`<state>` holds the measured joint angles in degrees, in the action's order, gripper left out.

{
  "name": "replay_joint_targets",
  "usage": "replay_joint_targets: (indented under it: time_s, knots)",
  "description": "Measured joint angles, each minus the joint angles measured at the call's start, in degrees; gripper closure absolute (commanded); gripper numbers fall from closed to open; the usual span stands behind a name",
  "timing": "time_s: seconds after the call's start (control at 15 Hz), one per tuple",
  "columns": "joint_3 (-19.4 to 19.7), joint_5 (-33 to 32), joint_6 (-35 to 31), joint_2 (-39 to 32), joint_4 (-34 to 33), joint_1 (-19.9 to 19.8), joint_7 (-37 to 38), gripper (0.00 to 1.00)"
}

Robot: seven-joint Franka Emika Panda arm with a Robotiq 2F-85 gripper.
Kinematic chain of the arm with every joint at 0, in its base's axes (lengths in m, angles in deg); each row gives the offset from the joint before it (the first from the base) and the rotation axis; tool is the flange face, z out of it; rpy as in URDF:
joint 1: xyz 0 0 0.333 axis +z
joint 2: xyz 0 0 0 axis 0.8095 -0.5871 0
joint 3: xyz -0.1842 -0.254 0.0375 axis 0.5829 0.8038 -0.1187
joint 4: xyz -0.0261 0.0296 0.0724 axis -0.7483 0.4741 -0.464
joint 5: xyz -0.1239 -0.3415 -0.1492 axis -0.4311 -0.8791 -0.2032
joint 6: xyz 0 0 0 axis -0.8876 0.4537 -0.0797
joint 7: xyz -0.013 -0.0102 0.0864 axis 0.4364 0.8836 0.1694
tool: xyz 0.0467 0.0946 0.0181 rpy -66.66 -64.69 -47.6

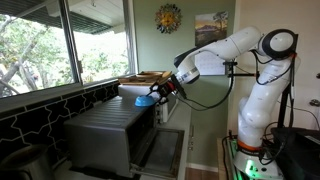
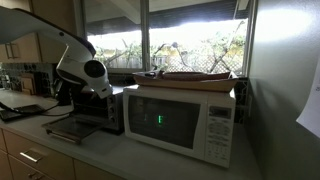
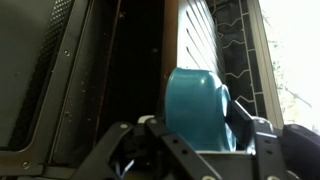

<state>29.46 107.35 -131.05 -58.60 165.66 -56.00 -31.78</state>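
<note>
The white arm (image 1: 235,50) rises from its base and bends over toward the window (image 1: 60,45), with the wrist tipped down over the toaster oven (image 1: 105,130). The gripper (image 1: 162,90) has its jaws half open either side of a teal cup (image 3: 200,100), which sits just over the oven's top. I cannot tell whether they press it.

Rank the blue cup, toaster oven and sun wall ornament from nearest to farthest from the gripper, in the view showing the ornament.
From the gripper, in an exterior view:
1. blue cup, at its fingertips.
2. toaster oven, just below.
3. sun wall ornament, high on the back wall.
</note>
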Motion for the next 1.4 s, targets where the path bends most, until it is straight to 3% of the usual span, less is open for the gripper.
replay_joint_targets:
  time_s: [0.53,0.73,1.13,1.4]
  knots:
    - [0.04,0.66,1.30,1.22,-0.80,-0.82,0.36,0.78]
    - [0.16,4.56,1.26,2.31,-1.22,-1.30,-1.41,0.99]
    - [0.09,14.48,0.71,3.96,-1.48,-2.27,-7.28,0.97]
    - [-0.27,15.87,4.33,5.12,-0.37,-2.16,-10.17,0.97]
